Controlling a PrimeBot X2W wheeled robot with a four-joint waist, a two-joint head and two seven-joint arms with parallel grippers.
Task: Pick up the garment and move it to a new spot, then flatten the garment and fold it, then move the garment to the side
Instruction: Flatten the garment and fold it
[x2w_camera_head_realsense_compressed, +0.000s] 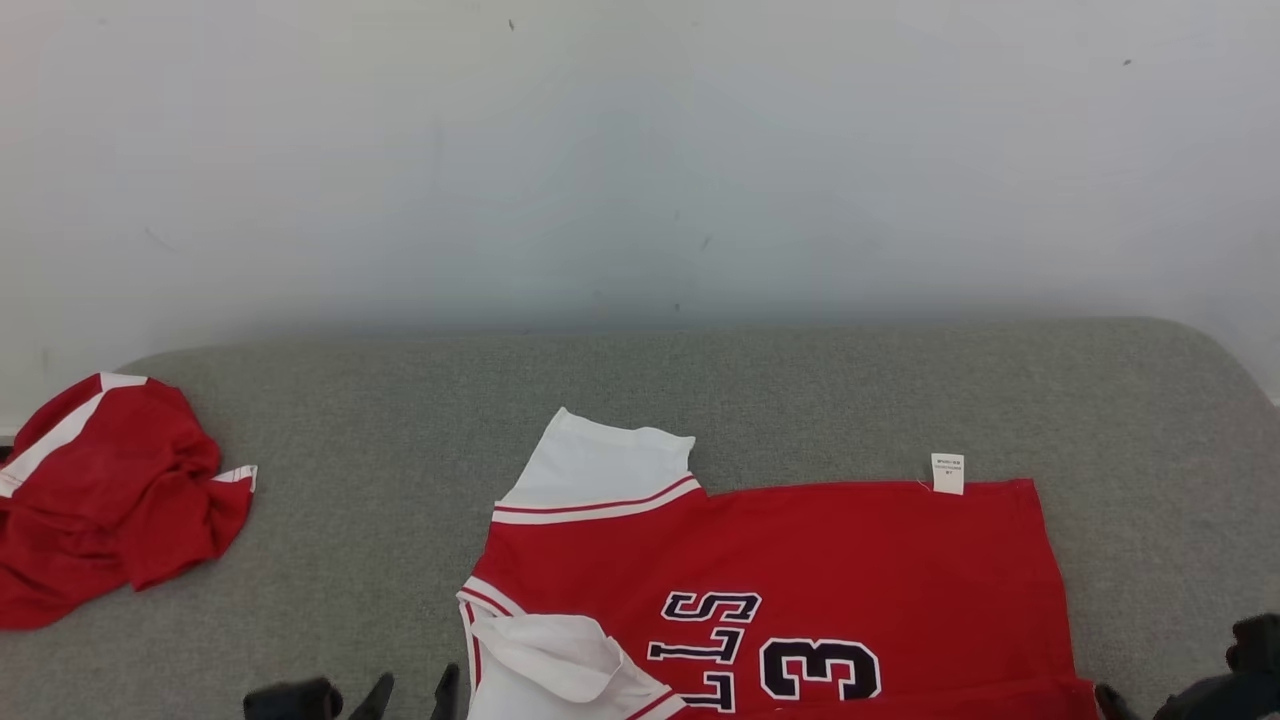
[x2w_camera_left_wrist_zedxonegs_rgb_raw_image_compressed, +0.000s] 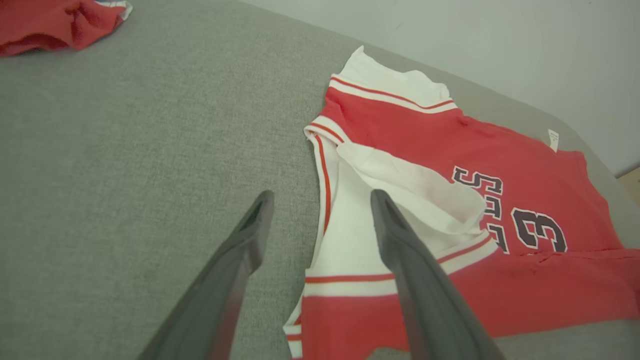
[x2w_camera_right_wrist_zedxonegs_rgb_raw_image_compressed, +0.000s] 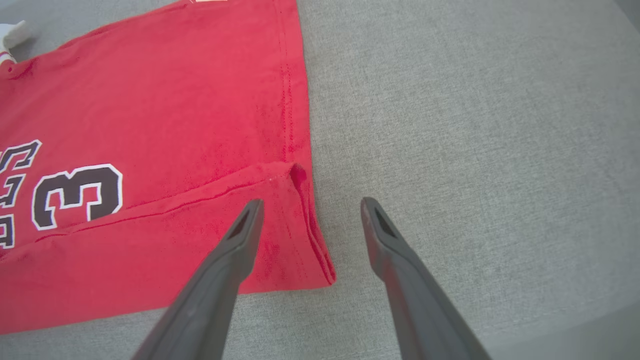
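**Grippers.** The left gripper (x2w_camera_left_wrist_zedxonegs_rgb_raw_image_compressed: 321, 195) had its fingers spread wide with nothing between them. One finger stood over bare bench (x2w_camera_left_wrist_zedxonegs_rgb_raw_image_compressed: 125, 150), the other over the turned-over white sleeve (x2w_camera_left_wrist_zedxonegs_rgb_raw_image_compressed: 415, 195) at the jersey's shoulder end. The right gripper (x2w_camera_right_wrist_zedxonegs_rgb_raw_image_compressed: 311, 201) was likewise spread and empty. It straddled the hem corner, where a narrow flap (x2w_camera_right_wrist_zedxonegs_rgb_raw_image_compressed: 150, 250) lay folded over along the near side.

**Garment.** The jersey (x2w_camera_head_realsense_compressed: 850, 560) lay flat, print up, against the near edge of the bench and right of its middle. Its shoulders were toward the left and its hem toward the right edge. A small label (x2w_camera_head_realsense_compressed: 947, 473) stuck out on the far side. A second red garment (x2w_camera_head_realsense_compressed: 110, 490) lay bunched at the left edge, well apart.

**Risks, as judged.**
- The rumpled sleeve would be trapped as a crease if the next fold were made over it.
- The narrow flap was loosely laid and could fall open if a finger dragged across it.
- A pinch at the hem corner might take only the top layer, so the fold would come apart on lifting.

**Arm pose.** Both arms sat low at the near edge, fingers slanted forward and down toward the cloth. Whether any fingertip touched the fabric could not be told.
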